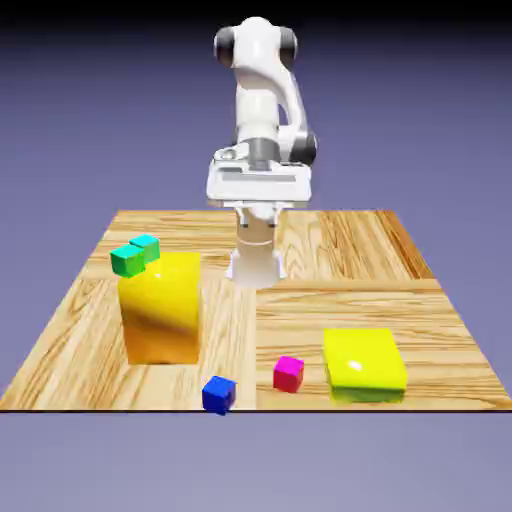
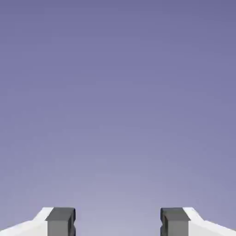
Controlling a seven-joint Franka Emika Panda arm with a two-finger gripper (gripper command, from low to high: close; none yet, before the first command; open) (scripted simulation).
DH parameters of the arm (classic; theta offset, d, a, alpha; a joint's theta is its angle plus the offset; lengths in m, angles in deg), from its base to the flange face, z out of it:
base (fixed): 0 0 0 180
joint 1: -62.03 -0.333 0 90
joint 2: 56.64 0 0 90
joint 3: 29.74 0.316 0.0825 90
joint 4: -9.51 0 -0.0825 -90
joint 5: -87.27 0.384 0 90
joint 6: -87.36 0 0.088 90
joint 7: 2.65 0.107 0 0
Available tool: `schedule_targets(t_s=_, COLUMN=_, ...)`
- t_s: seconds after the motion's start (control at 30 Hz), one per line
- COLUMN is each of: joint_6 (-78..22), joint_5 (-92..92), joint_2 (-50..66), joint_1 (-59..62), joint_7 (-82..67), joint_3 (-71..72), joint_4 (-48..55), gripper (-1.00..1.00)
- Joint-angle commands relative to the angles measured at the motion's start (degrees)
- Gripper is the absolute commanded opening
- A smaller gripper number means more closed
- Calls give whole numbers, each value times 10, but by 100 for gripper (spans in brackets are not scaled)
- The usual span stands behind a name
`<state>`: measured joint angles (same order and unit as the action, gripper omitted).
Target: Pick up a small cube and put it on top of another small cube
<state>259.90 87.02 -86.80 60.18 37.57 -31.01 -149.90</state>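
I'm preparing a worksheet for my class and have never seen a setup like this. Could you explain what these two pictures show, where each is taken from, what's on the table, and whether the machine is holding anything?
Both pictures are computer-rendered. The white machine is a robot arm standing near the middle of a wooden table. The exterior view looks at it from across the table. The hand view comes from a camera on the arm's hand: the two grey fingertips at the bottom belong to its tool. They stand apart with only plain backdrop between them, so nothing is held.

On the table: a tall yellow block with a green cube and a teal cube on top, a flat yellow block, a magenta cube and a small blue cube near the front edge.
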Motion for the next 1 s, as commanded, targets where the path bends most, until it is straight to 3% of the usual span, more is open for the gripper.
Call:
schedule_targets(t_s=0.0, joint_6=-12, joint_5=-2, joint_2=21, joint_1=-10, joint_7=-19, joint_3=-11, joint_4=13, gripper=0)
schedule_targets(t_s=0.97, joint_6=-354, joint_5=-60, joint_2=604, joint_1=-279, joint_7=-541, joint_3=-307, joint_4=384, gripper=0)
